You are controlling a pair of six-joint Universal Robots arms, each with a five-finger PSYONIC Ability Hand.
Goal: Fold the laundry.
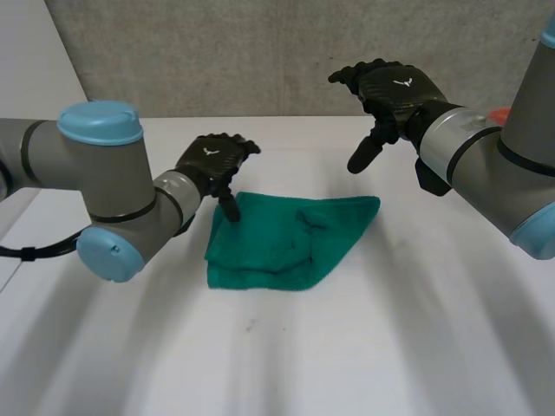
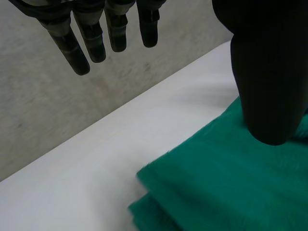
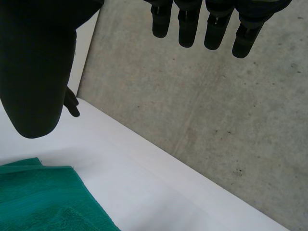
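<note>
A folded green cloth (image 1: 286,241) lies on the white table (image 1: 347,347), its layers stacked with a few wrinkles in the middle. My left hand (image 1: 217,163) hovers over the cloth's far-left corner, open, its thumb (image 2: 267,82) pointing down just above the cloth (image 2: 231,187) without gripping it. My right hand (image 1: 395,91) is raised above the table beyond the cloth's far right corner, open with fingers (image 3: 211,24) spread and the thumb (image 3: 38,72) hanging down. In the right wrist view the cloth's corner (image 3: 43,199) lies below the thumb.
A grey concrete wall (image 1: 260,52) rises behind the table's far edge. A small red object (image 1: 500,113) sits behind my right arm at the far right. A white panel (image 1: 35,52) stands at the back left.
</note>
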